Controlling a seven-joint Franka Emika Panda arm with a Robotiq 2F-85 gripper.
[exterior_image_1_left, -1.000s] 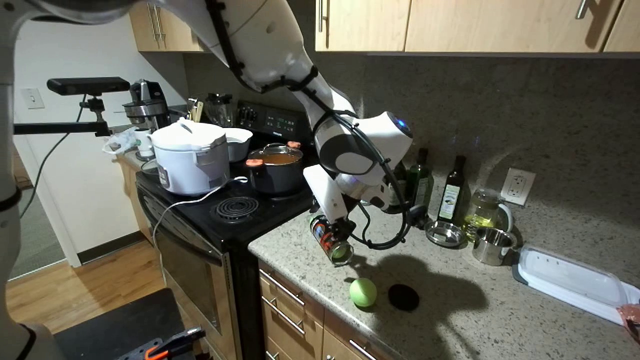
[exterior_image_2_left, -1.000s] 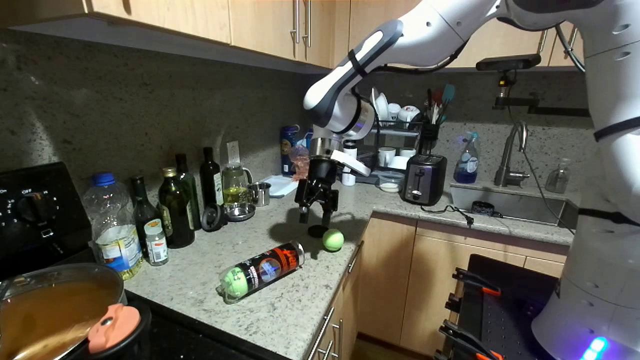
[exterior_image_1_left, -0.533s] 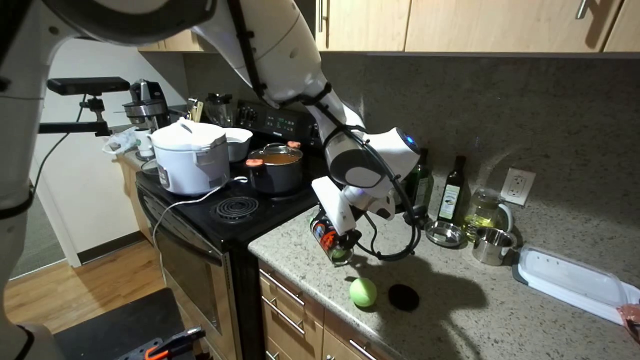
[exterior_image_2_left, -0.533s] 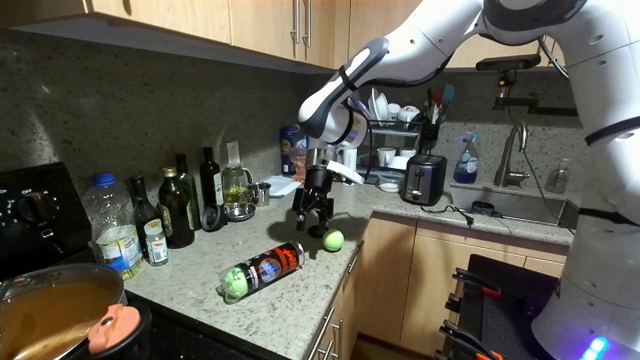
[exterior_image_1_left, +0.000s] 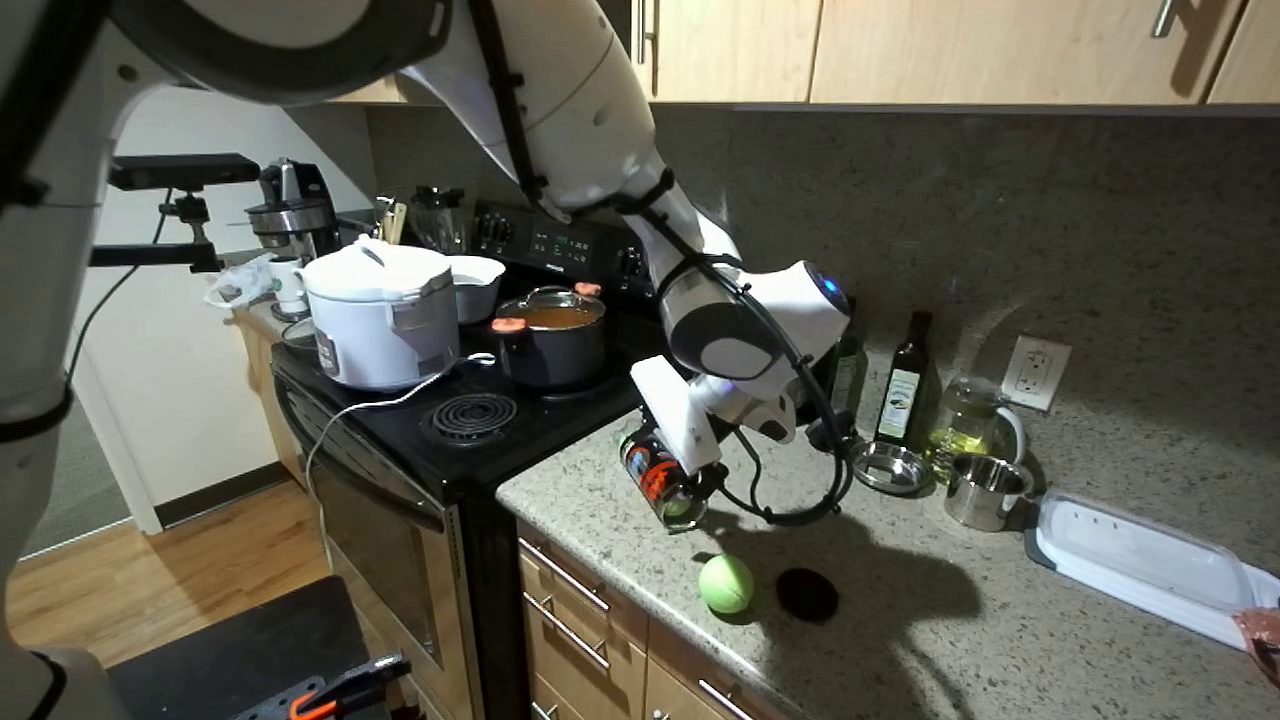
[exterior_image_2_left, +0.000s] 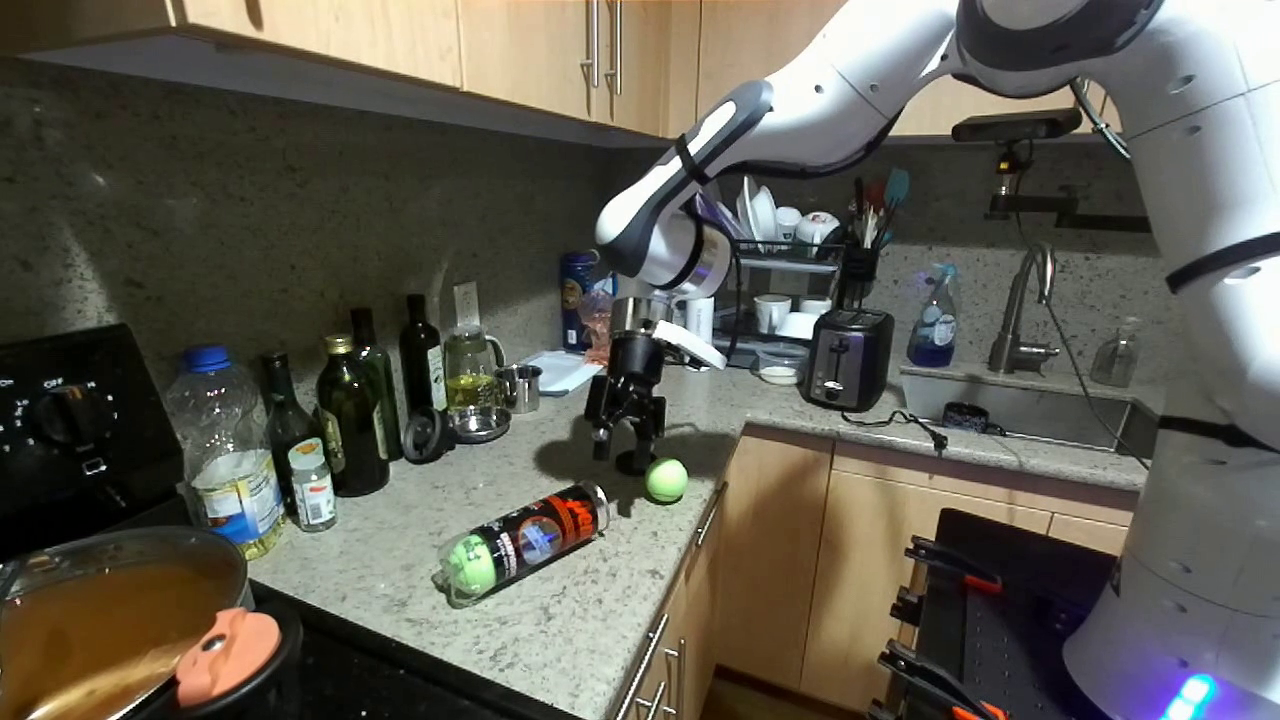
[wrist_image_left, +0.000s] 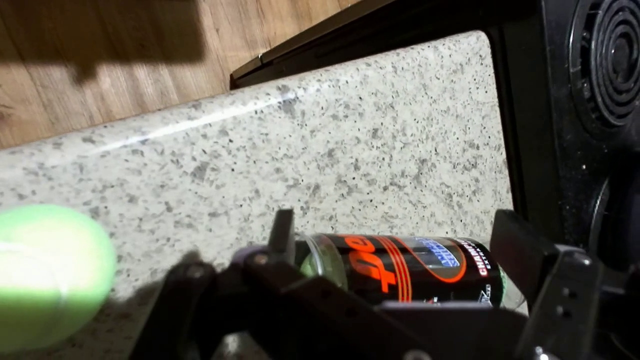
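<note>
Wrist view has the black two-fingered gripper (wrist_image_left: 392, 227) with its fingers spread wide apart, and a clear plastic tennis-ball tube (wrist_image_left: 395, 265) with a black-and-orange label lying on its side beyond them, its length running across the span between the fingertips. From where I stand, the gripper hangs above the speckled grey stone counter (exterior_image_2_left: 540, 640), pointing down, fingertips apart from the tube. Pale green shows through the clear plastic at both tube ends. The rimmed end points toward a loose, fuzzy, light-green tennis ball (exterior_image_2_left: 666, 480), which sits on the counter near the gripper, outside its spread fingers. Just beside the ball lies a flat, round, black disc (exterior_image_1_left: 807, 595). Past the tube's other end, a black stove (exterior_image_1_left: 470, 465) with coil burners adjoins the counter.
</note>
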